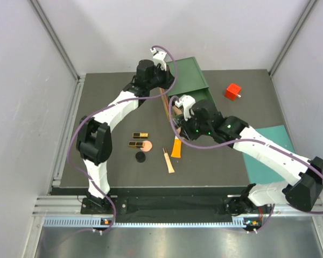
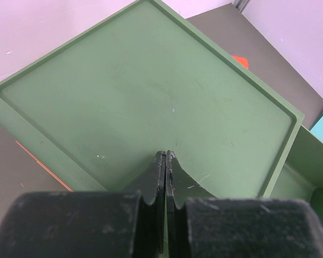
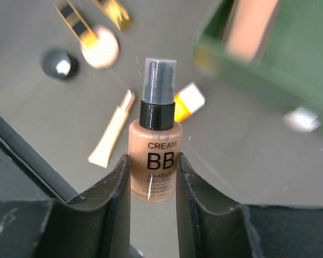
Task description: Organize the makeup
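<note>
My right gripper [image 3: 153, 166] is shut on a tan "BB cream" bottle [image 3: 155, 145] with a black pump and holds it above the dark mat, next to the green box [image 1: 196, 99]. Loose on the mat lie two gold-black cases [image 1: 140, 135] [image 1: 135, 144], a round peach compact [image 1: 147, 145], a black disc [image 1: 140, 157], a slim peach tube [image 1: 168, 161] and a yellow-orange tube [image 1: 176, 147]. My left gripper [image 2: 166, 157] is shut with nothing visible in it, its tips at the near rim of the box's raised green lid [image 2: 151, 91]. A second tan bottle is not clearly seen.
A red cube [image 1: 233, 91] sits on the mat to the right of the box. A teal sheet [image 1: 269, 153] lies at the right edge under my right arm. A blurred peach shape [image 3: 253, 27] shows inside the green box. Grey walls enclose the table.
</note>
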### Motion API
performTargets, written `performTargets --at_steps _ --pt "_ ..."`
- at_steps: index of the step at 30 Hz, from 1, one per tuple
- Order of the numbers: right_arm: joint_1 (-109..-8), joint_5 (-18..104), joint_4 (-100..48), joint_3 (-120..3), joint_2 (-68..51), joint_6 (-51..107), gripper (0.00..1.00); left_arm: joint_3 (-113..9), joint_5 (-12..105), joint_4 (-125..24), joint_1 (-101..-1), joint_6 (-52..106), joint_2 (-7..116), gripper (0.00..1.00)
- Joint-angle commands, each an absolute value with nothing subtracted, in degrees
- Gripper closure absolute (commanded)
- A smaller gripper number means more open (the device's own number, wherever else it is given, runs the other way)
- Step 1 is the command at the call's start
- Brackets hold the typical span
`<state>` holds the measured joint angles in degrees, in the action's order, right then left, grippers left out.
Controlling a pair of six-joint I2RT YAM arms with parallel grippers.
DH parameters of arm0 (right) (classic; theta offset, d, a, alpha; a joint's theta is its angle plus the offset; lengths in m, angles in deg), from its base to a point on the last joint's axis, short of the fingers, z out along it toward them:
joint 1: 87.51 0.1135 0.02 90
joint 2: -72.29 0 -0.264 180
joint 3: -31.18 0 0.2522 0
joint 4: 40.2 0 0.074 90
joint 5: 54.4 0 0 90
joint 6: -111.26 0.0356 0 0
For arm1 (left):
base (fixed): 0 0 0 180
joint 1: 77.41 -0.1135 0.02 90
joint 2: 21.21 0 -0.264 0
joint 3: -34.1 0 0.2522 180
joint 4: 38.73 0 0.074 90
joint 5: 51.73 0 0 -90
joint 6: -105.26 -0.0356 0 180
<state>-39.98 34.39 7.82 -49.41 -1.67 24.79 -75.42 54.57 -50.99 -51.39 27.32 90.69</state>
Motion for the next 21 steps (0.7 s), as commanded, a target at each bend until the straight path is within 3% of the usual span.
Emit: performTargets --at_steps 1,21 --pt "-39.1 35.3 7.3 -57.2 -0.7 19.5 0.98 -73.4 54.0 -63.0 -51.5 26.2 95.1 1.0" --pt "-41.3 20.7 5.0 -67.3 -7.8 5.9 0.96 -73.4 53.7 -63.4 -51.5 25.5 94.5 1.0"
